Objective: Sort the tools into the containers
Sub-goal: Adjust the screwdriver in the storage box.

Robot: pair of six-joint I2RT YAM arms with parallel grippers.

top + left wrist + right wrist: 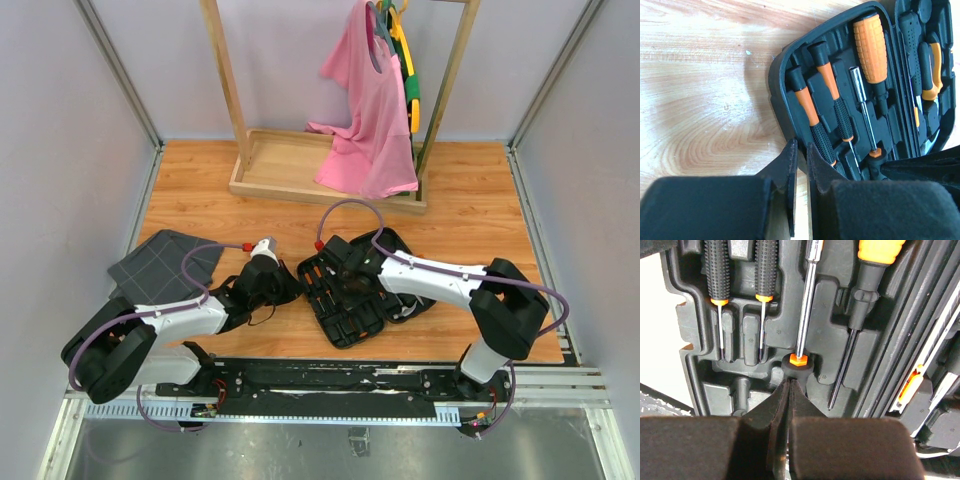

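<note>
The black tool case (345, 322) lies open on the wooden table between both arms. In its moulded slots sit two slim orange-and-black screwdrivers (812, 120), a steel-shaft driver (862, 105), a fat orange-handled screwdriver (871, 47) and orange-handled pliers (932, 70). My left gripper (801, 147) is shut on the case's near rim (775, 85), at its left edge (285, 288). My right gripper (790, 382) is shut with nothing between its fingers. Its tips rest against the black end below the orange collar (798, 359) of the steel-shaft driver (806, 305), over the case's left half (345, 270).
A dark grey grid-patterned fabric (165, 262) lies at the left of the table. At the back stands a wooden rack with a tray base (290, 165) and a pink shirt (365, 120) hanging on it. Metal frame posts border the table.
</note>
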